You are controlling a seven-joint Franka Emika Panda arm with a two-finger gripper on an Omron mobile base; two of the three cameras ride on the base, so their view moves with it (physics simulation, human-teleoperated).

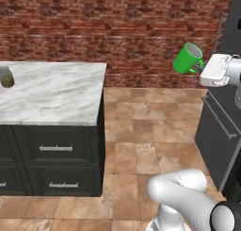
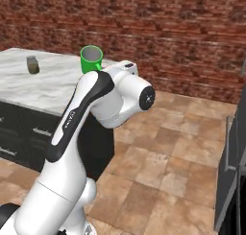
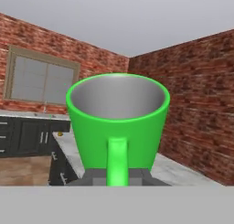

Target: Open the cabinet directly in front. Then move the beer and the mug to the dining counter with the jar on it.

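Mug carried toward dining counter.
We see the gripper [image 3: 118, 175] clamped on the mug [image 1: 187, 59] handle; the dining counter [image 1: 56, 95], bearing the jar [image 1: 6, 77], lies left, well apart.

Dining counter [image 1: 56, 95]: white-grey veined marble top on a dark drawer base, silver handles on the drawer fronts; stands on a terracotta tile floor [image 1: 146, 145] in front of a red brick wall [image 1: 117, 22]. On the marble, one small jar [image 1: 6, 77] with olive-brown contents, upright, near the counter's far left end in the left base view (partly cut by the frame edge there; seen whole in the right base view). Rest of the marble is bare but for a small yellow item at the far end.
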